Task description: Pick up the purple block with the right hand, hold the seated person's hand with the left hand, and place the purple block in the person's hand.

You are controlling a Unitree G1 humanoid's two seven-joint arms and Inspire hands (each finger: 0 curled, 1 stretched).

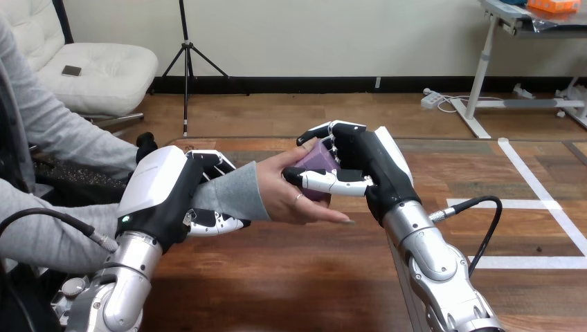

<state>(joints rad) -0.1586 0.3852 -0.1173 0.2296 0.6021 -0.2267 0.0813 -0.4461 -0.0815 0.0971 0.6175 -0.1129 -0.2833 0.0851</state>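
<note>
— What did we see above the brown wooden worktop point(277, 277)?
— Our left hand point(173, 194) was curled round the person's wrist point(235, 190); our right hand point(377, 173) gripped the plain purple block point(317, 160), just beside the person's hand point(291, 197).

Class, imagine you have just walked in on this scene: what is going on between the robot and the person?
The robot's left hand has its fingers and thumb curled round the person's wrist, over the grey sleeve. Its right hand pinches the purple block and holds it at the palm of the person's hand, which is open. The block is not yet released; the handover is under way.
</note>
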